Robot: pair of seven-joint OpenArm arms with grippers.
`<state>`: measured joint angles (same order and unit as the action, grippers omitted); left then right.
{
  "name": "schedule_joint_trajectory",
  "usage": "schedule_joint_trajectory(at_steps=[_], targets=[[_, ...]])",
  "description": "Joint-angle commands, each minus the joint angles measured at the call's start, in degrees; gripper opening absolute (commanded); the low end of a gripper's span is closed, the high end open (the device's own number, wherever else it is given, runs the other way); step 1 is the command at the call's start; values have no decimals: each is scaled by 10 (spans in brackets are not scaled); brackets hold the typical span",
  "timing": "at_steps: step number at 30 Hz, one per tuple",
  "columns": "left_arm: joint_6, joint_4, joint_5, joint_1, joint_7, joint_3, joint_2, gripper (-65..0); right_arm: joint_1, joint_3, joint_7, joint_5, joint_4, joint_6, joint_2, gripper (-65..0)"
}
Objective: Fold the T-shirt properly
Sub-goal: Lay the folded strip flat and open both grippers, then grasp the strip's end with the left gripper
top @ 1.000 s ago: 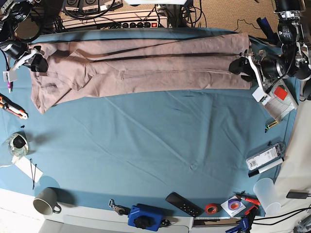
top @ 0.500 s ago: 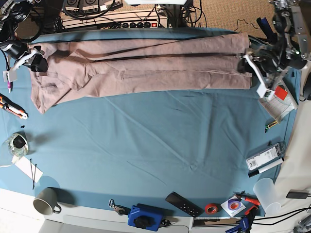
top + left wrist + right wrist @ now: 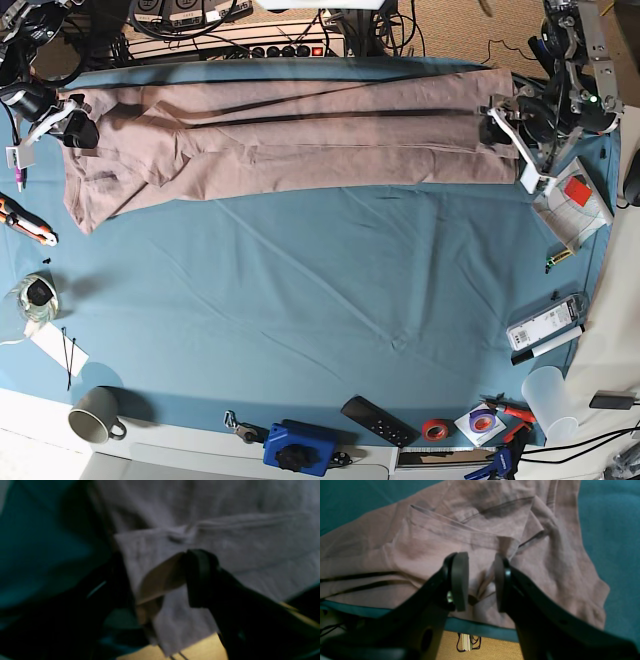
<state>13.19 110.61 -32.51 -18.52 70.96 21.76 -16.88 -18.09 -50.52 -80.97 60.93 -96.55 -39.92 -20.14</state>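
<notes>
The mauve-brown T-shirt (image 3: pixel 290 135) lies folded into a long wrinkled band across the far side of the blue table cover (image 3: pixel 320 300). At the band's right end my left gripper (image 3: pixel 512 128) stands open against the hem. In the blurred left wrist view one dark finger (image 3: pixel 200 577) sits by a lifted flap of the T-shirt's hem (image 3: pixel 160 580). At the shirt's left end is my right gripper (image 3: pixel 78 130). The right wrist view shows its pads (image 3: pixel 460 580) apart over the T-shirt (image 3: pixel 420 542), with a small fold of cloth by the right pad.
Along the near edge stand a mug (image 3: pixel 95 415), a blue device (image 3: pixel 297 447), a remote (image 3: pixel 378 421), a red tape roll (image 3: pixel 433 430) and a plastic cup (image 3: pixel 552 395). Small tools lie at the left edge (image 3: pixel 25 220). A power strip (image 3: pixel 285 48) sits behind the table.
My left arm has moved slightly down and sideways, bringing its gripper against the shirt's right end. The right arm and the shirt have not moved.
</notes>
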Motion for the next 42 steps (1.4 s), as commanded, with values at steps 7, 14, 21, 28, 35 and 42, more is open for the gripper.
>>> schedule_joint_trajectory(at_steps=[7, 14, 21, 28, 35, 42], targets=[[1, 24, 66, 5, 7, 3, -11, -294, 2, -5, 10, 10, -10, -1, -15, -467], [6, 66, 31, 3, -4, 3, -12, -294, 9, -5, 10, 10, -10, -1, -15, -467], [36, 63, -86, -9, -5, 42, -49, -296, 10, -5, 10, 7, -10, -1, -15, -467], [119, -6, -292, -7, 11, 188, -68, -296, 10, -5, 10, 7, -10, -1, -15, -467], [183, -168, -431, 8, 57, 205, -68, -296, 10, -5, 10, 8, -10, -1, -14, -467], [198, -220, -442, 9, 71, 205, -63, -296, 10, -5, 10, 8, -10, -1, -14, -467]])
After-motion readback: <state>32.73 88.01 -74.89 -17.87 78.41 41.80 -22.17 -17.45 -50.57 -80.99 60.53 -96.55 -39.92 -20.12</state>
